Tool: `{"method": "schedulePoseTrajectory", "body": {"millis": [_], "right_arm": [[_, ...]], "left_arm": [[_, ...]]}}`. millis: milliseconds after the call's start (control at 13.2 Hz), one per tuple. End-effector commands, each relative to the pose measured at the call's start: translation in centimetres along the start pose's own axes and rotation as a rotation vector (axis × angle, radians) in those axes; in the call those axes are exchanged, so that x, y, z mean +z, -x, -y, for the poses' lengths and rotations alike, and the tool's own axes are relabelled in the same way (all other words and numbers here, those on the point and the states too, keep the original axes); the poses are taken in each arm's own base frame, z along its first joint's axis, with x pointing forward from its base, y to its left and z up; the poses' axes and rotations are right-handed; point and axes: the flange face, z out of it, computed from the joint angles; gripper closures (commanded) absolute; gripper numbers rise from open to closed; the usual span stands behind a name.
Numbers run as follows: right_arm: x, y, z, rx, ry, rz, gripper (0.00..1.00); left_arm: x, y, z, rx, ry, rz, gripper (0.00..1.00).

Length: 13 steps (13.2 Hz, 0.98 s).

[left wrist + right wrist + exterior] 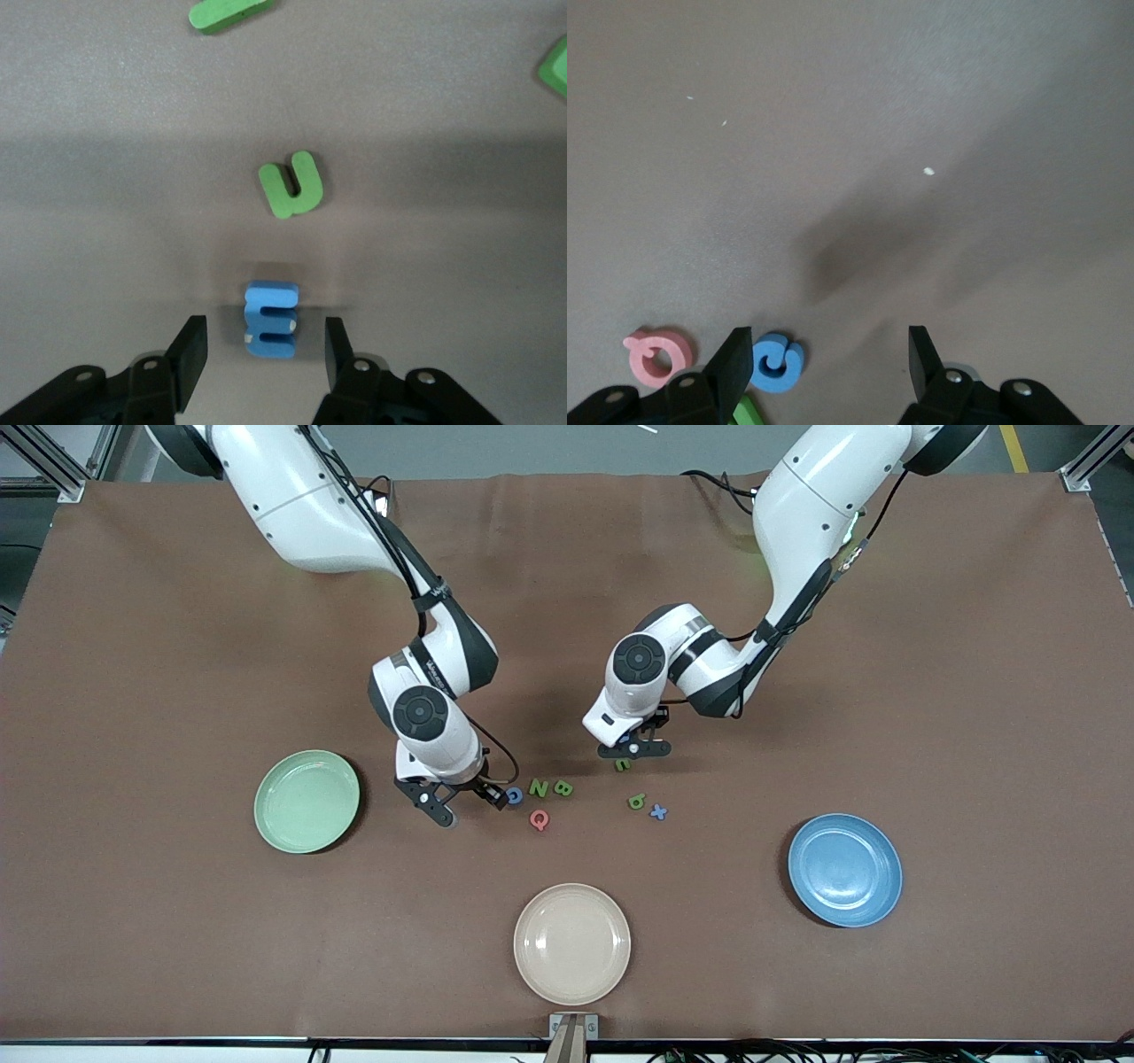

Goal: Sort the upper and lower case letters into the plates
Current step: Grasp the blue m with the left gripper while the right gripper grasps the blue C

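Observation:
The letters lie in the table's middle. My left gripper (633, 751) is open and low over the blue m (625, 738). In the left wrist view the m (270, 319) lies between the fingertips of that gripper (266, 350), untouched. A small green letter (623, 763) lies just nearer the camera, also in the left wrist view (292, 184). My right gripper (462, 804) is open and empty beside the blue G (514, 794). The G (773, 363) lies by one finger of the right gripper (828, 363). Green N (538, 787), green B (563, 787), pink Q (539, 819), a second small green letter (637, 802) and blue x (658, 811) lie loose.
The mint green plate (306, 801) sits toward the right arm's end, the blue plate (844, 870) toward the left arm's end; both hold nothing. A cream plate (571, 943) sits near the front edge, nearer the camera than the letters.

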Motion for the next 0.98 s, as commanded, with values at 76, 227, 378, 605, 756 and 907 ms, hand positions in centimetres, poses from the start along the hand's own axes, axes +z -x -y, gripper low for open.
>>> {"method": "schedulePoseTrajectory", "body": {"millis": [76, 227, 378, 605, 756, 907], "right_arm": [[2.2, 1.6, 2.4, 0.038, 0.0, -0.018, 0.22], [3.0, 2.2, 2.6, 0.035, 0.007, -0.019, 0.24], [3.2, 2.4, 2.6, 0.035, 0.008, -0.019, 0.28], [3.3, 2.8, 2.7, 0.045, 0.01, -0.017, 0.44], [3.4, 2.7, 2.6, 0.035, 0.013, -0.026, 0.84], [2.9, 1.4, 2.2, 0.033, 0.018, -0.028, 1.0]], "left_arm": [[0.0, -1.0, 0.0, -0.01, -0.001, -0.024, 0.81], [0.2, -1.6, 0.6, -0.012, -0.013, -0.031, 0.89], [0.1, -2.2, 1.2, -0.006, -0.025, -0.049, 0.94], [-4.7, -6.1, 4.4, -0.07, -0.016, -0.112, 1.0], [-8.6, -9.5, 8.2, -0.098, -0.004, -0.168, 1.0], [-10.9, -12.9, 13.8, -0.072, -0.006, -0.195, 1.0]]}}
